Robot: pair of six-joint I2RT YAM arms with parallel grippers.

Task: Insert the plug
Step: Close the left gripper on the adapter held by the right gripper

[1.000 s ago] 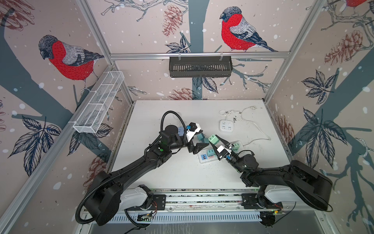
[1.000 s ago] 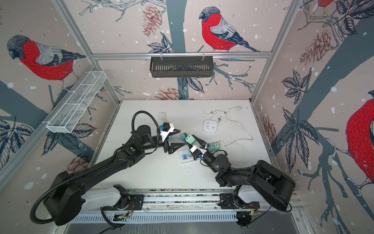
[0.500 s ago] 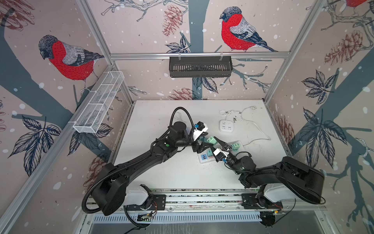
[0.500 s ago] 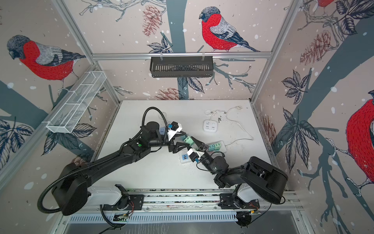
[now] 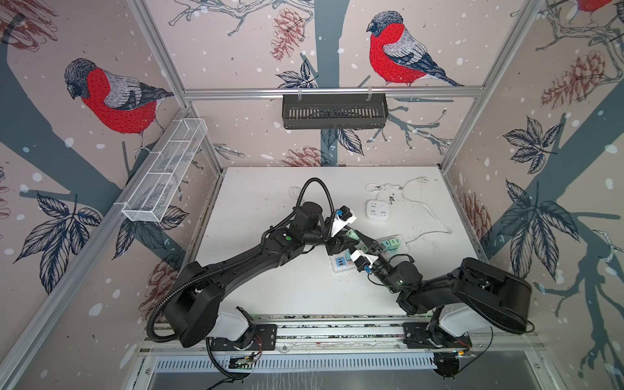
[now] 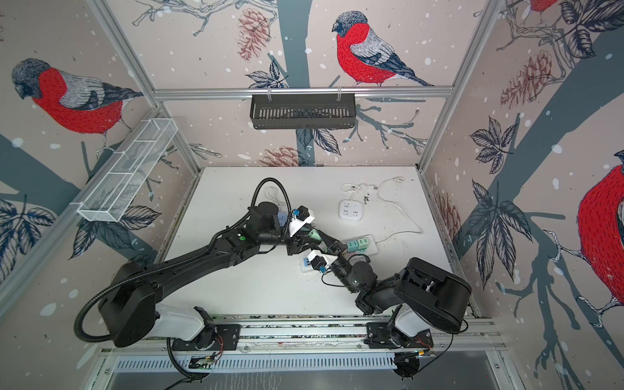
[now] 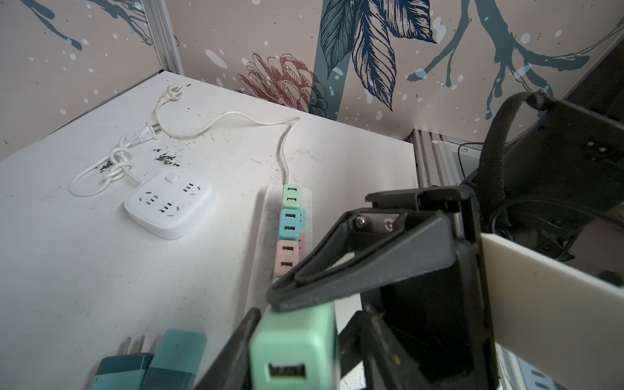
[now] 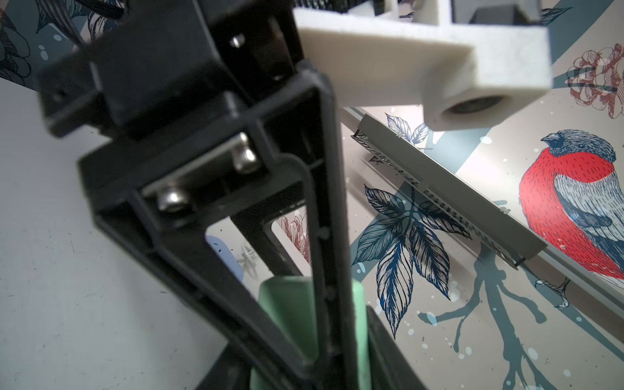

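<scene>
The plug (image 5: 351,234) (image 6: 314,234) is a mint-green USB charger block, held just above the table's middle in both top views. My right gripper (image 5: 358,240) (image 6: 322,240) is shut on it, and one of its fingers (image 7: 337,270) lies across the plug's top. My left gripper (image 5: 347,238) (image 6: 309,238) has come in from the left and is closed on the plug's sides. The left wrist view has the plug (image 7: 293,351) between my fingers, USB port facing the camera. In the right wrist view the plug (image 8: 283,314) is partly hidden behind a left finger (image 8: 324,236).
A long white power strip (image 5: 401,249) (image 7: 270,216) with green, blue and pink chargers lies just right of the grippers. A square white socket block (image 5: 377,210) (image 7: 169,202) with a knotted cord sits behind. The strip's left end (image 5: 339,266), with a blue charger in it, lies below the grippers.
My left gripper has moved right to the plug and its jaws have closed around it. My right gripper has kept hold of the plug and shifted slightly left.
</scene>
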